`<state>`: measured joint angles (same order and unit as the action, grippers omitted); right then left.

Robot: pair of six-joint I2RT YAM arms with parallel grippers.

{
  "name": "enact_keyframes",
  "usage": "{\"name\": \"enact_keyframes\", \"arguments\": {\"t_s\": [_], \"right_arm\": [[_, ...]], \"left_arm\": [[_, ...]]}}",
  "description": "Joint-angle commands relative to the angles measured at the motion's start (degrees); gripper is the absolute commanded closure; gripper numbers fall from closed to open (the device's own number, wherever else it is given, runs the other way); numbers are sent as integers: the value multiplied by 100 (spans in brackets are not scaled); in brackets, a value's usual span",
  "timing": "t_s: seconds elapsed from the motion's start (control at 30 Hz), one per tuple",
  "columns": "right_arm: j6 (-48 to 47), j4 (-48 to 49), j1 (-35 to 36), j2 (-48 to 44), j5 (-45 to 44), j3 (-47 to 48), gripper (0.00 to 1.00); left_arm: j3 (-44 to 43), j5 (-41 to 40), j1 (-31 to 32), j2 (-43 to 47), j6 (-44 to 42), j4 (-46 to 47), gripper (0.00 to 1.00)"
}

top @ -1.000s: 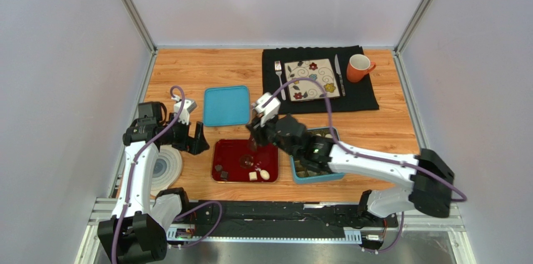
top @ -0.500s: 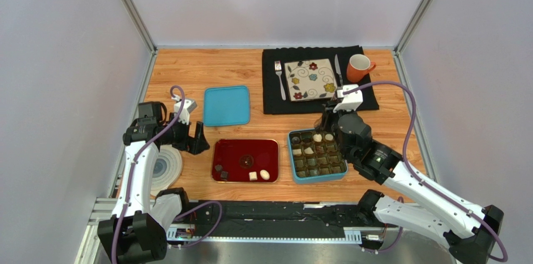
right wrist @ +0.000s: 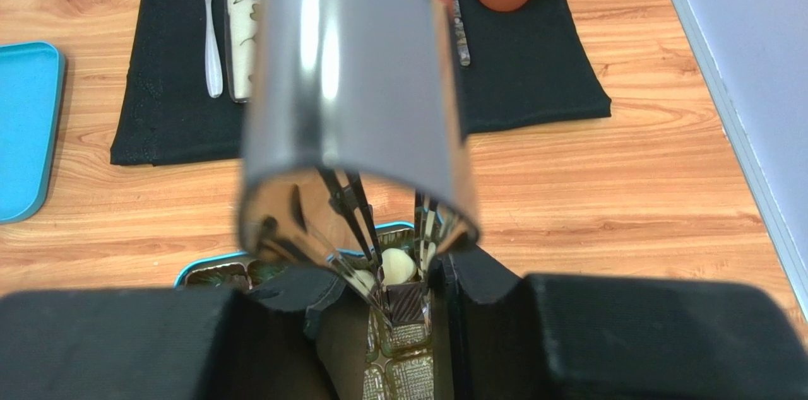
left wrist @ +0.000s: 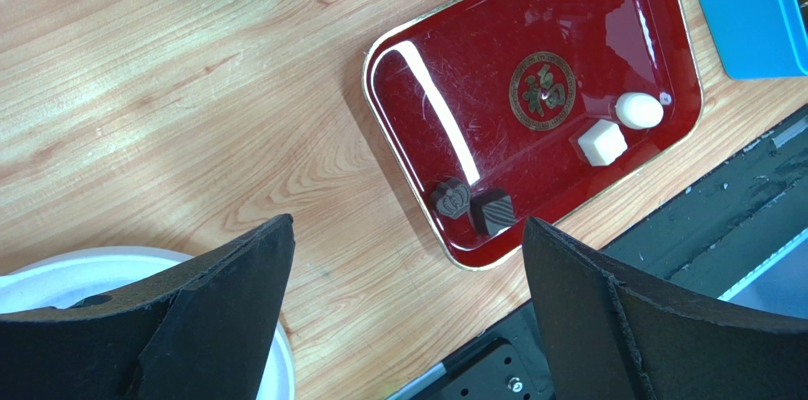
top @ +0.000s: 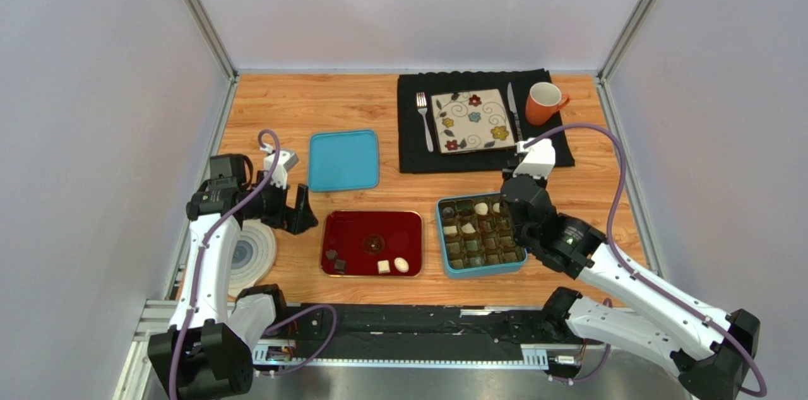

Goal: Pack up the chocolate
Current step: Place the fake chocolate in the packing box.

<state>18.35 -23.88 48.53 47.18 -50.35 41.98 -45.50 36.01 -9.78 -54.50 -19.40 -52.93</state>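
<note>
Right gripper point(right wrist: 394, 310) swung from red tray point(top: 403, 225) to blue box point(top: 484, 272), clamped on tongs point(right wrist: 351, 88) | left gripper point(left wrist: 403, 249) unmoved, jaws apart

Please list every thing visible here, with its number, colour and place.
chocolates on tray: 4, two dark, two white, near edge
chocolates in box: several, white and dark, number unclear
tray: 1, red, front centre
compartment box: 1, blue, right of tray
lid: 1, blue, behind tray
placemat: 1, black, far right
square plate: 1, cream with flowers, on placemat
fork: 1, silver, left of plate
knife: 1, silver, right of plate
mug: 1, orange, beside knife
round dish: 1, white, front left
tongs: 1, shiny metal, in right hand
left hand: 1, black, open, left of tray
right hand: 1, black, shut on tongs, over box
</note>
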Motion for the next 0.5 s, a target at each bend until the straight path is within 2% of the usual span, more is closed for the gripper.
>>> {"name": "enact_keyframes", "arguments": {"t_s": [0.0, 0.47], "right_arm": [[301, 41, -28, -130, -28, -93, 86], [380, 59, -28, -112, 253, -155, 76]], "left_arm": [[-82, 152, 3, 1, 6, 81, 1], [-82, 152, 11, 10, 6, 72, 1]]}}
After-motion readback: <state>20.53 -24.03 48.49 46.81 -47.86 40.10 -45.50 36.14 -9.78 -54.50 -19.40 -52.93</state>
